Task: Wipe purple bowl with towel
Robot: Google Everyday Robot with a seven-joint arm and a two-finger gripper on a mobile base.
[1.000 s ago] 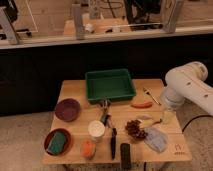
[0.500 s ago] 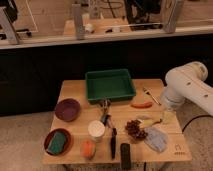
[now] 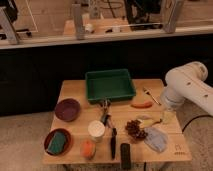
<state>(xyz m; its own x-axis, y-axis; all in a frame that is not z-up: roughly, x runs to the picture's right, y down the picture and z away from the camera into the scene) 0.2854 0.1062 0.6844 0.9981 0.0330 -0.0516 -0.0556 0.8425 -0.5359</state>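
Note:
The purple bowl (image 3: 67,109) sits upright at the left side of the wooden table (image 3: 75,90). The towel (image 3: 157,139), a crumpled pale blue-grey cloth, lies near the table's front right corner. My white arm (image 3: 189,89) reaches in from the right. My gripper (image 3: 167,116) hangs below it over the table's right edge, well above and behind the towel and far from the bowl.
A green tray (image 3: 110,85) stands at the back middle. A red bowl holding a green sponge (image 3: 58,142) is front left. A white cup (image 3: 96,130), an orange object (image 3: 88,148), black tools (image 3: 113,142), a carrot (image 3: 141,105), a fork (image 3: 150,95) and a dark cluster (image 3: 134,129) lie between.

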